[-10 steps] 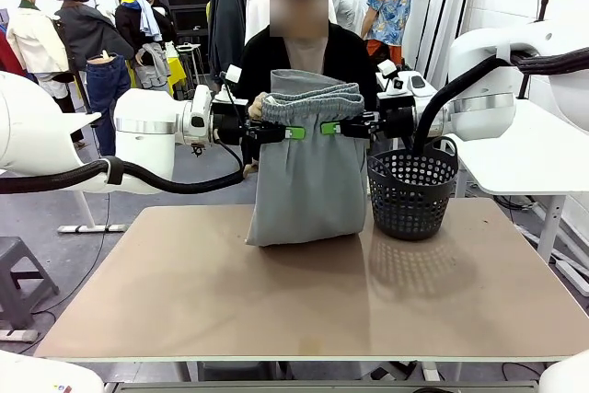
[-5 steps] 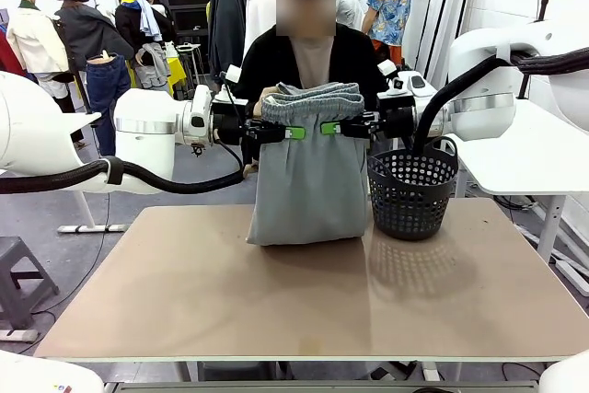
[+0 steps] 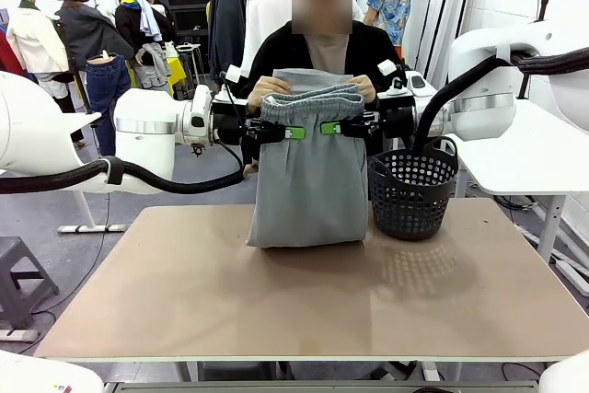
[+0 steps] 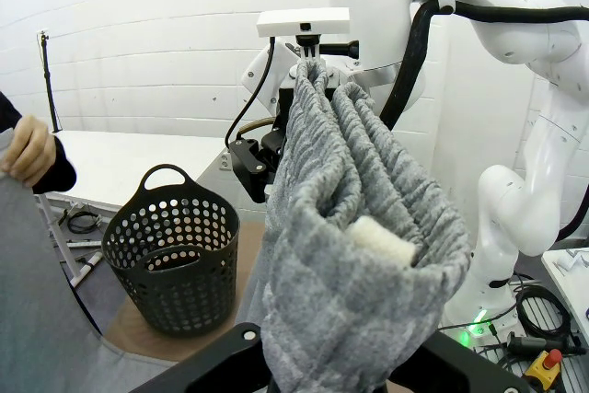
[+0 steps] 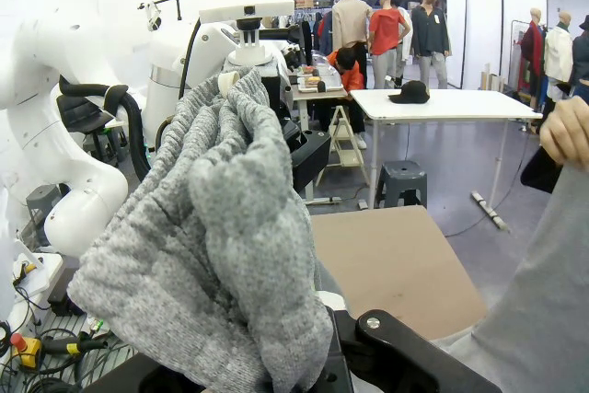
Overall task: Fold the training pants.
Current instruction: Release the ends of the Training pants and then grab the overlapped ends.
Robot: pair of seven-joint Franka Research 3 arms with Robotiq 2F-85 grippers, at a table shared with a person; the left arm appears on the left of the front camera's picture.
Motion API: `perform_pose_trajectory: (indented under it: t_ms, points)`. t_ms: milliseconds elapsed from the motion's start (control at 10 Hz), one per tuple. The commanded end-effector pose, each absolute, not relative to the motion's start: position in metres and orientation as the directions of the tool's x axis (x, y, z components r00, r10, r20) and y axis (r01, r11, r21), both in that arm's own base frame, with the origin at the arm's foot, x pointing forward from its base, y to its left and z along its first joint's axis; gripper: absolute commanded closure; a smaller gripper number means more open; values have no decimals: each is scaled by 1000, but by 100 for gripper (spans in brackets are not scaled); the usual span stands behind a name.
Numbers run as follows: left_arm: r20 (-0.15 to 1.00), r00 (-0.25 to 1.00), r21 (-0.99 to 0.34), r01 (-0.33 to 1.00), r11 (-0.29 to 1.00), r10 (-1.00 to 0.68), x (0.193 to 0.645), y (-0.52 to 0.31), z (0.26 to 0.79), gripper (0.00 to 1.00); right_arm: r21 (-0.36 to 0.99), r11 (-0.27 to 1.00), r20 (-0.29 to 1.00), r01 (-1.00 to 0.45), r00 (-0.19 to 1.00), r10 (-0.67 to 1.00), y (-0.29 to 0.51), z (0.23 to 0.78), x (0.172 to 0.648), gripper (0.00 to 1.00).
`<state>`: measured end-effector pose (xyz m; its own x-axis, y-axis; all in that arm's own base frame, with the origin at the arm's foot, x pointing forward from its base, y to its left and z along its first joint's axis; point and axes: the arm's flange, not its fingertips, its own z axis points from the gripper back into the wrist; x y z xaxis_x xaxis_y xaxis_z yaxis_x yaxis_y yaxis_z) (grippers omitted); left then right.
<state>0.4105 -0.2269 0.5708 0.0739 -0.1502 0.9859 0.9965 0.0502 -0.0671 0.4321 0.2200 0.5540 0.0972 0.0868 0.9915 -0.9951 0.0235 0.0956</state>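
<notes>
The training pants (image 3: 308, 190) hung between the left gripper (image 3: 291, 132) and right gripper (image 3: 331, 127), both clamped on the waistband, with the lower edge resting on the table (image 3: 304, 301). The person's hands (image 3: 269, 89) held fabric just behind the waistband. In the wrist views, bunched cloth hid both grippers' fingertips.

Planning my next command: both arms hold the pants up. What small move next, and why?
Probably hold steady: the left end effector and right end effector pinch the waistband of the training pants, the bottom fold rests on the table, and the person's hands grasp the top edge.
</notes>
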Motion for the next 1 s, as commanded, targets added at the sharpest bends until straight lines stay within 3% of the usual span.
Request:
perform_pose_trajectory:
  t_ms: [0,900]
  points:
    - [988,75,-68,996,53,-132,408,-226,574,100,92,22,992,-996,94,87,221,556,430,100]
    - [988,75,-68,996,53,-132,408,-226,574,100,92,22,992,-996,94,87,221,556,430,100]
